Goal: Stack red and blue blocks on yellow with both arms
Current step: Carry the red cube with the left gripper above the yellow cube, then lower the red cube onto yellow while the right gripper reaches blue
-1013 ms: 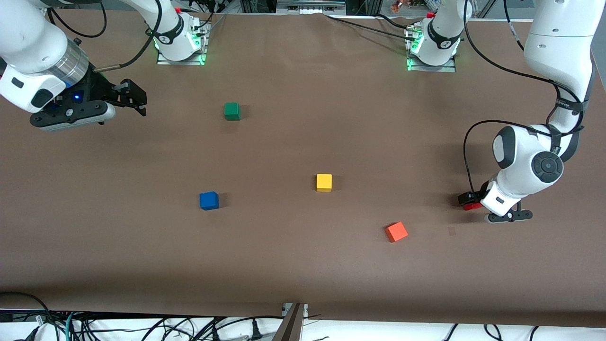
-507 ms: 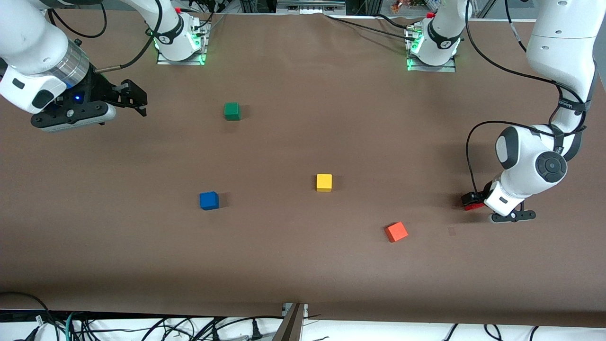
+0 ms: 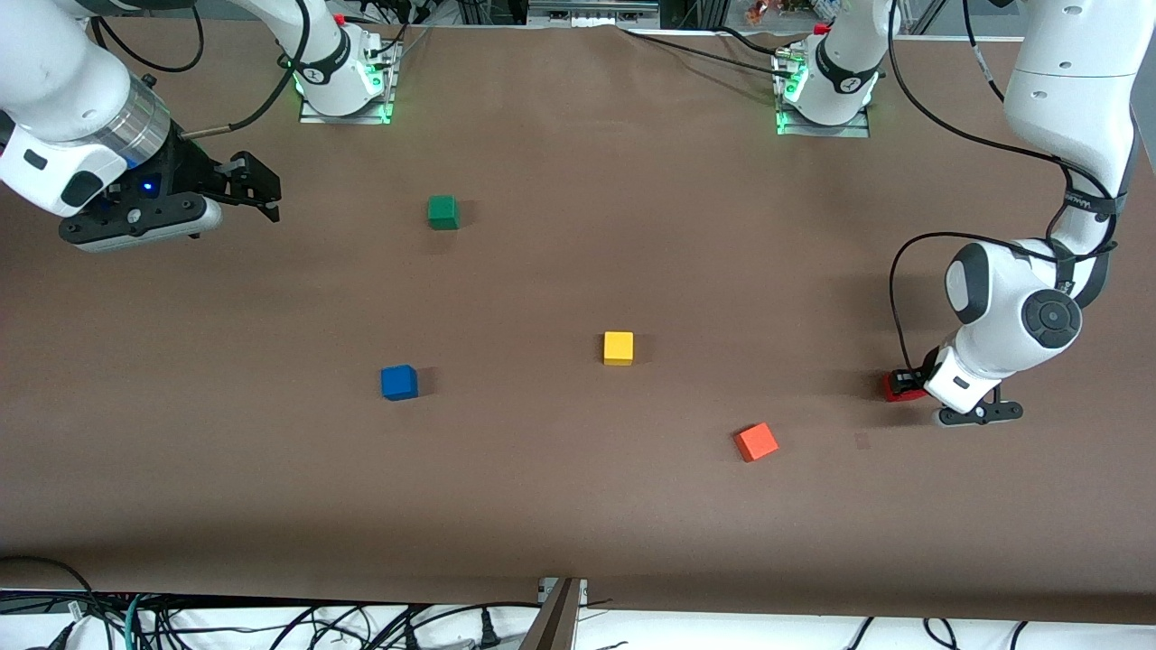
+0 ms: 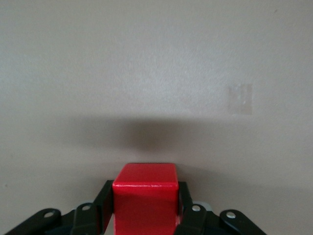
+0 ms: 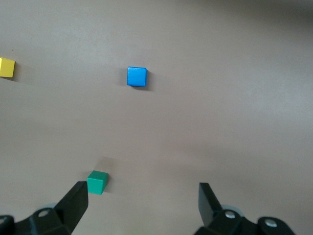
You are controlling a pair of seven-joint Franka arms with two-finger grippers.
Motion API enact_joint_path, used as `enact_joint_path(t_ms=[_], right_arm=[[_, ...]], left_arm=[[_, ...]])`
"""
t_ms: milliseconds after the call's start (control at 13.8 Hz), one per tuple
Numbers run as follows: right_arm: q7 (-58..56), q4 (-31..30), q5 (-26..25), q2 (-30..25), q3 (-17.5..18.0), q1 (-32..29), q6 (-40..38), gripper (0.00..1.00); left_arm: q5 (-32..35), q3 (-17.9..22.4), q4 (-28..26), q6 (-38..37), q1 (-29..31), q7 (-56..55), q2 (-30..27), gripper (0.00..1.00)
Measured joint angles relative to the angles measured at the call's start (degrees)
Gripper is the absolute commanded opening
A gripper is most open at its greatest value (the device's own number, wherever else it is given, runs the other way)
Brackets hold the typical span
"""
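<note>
My left gripper [image 3: 905, 383] is shut on the red block [image 3: 897, 389] low over the table at the left arm's end. In the left wrist view the red block [image 4: 145, 196] sits tight between the two black fingers [image 4: 185, 210] of the left gripper [image 4: 145, 208]. The yellow block [image 3: 619, 348] lies near the table's middle and the blue block [image 3: 399, 382] lies toward the right arm's end. My right gripper [image 3: 257, 191] is open and empty, held up over the right arm's end. The right wrist view shows the right gripper [image 5: 142, 200], the blue block [image 5: 137, 77] and the yellow block [image 5: 7, 67].
A green cube [image 3: 442, 211] lies farther from the front camera than the blue block, and shows in the right wrist view [image 5: 97, 182]. An orange cube [image 3: 756, 441] lies nearer the camera, between the yellow block and the left gripper.
The left gripper and the red block have shifted slightly toward the left arm's end of the table. The right arm has barely moved.
</note>
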Motion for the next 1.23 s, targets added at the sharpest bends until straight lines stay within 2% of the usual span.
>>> enact_joint_path(t_ms=[72, 289, 651, 868, 1013, 1230], right_arm=[[0.0, 0.0, 0.0, 0.0, 0.0, 0.0, 0.0, 1.0], [0.0, 0.0, 0.0, 0.0, 0.0, 0.0, 0.0, 1.0], [0.0, 0.0, 0.0, 0.1, 0.0, 0.0, 0.1, 1.0], [0.0, 0.0, 0.0, 1.0, 0.0, 0.3, 1.2, 1.0], [0.0, 0.0, 0.1, 2.1, 0.1, 0.6, 3.5, 1.0], [-0.1, 0.1, -0.2, 6.0, 0.2, 1.4, 5.4, 1.0]], left_arm=[[0.0, -1.1, 0.8, -0.2, 0.0, 0.0, -0.2, 0.0], [0.0, -8.0, 4.2, -3.4, -1.3, -2.8, -1.3, 0.0], [0.0, -15.7, 12.8, -16.4, -11.5, -18.7, -2.5, 0.0], [0.1, -16.7, 15.0, -17.7, -20.3, -30.0, -1.7, 0.0], [3.0, -16.7, 16.8, -17.7, -25.7, -37.9, 0.9, 0.0], [6.4, -16.6, 20.7, -17.7, -30.0, -42.0, 5.2, 0.0]])
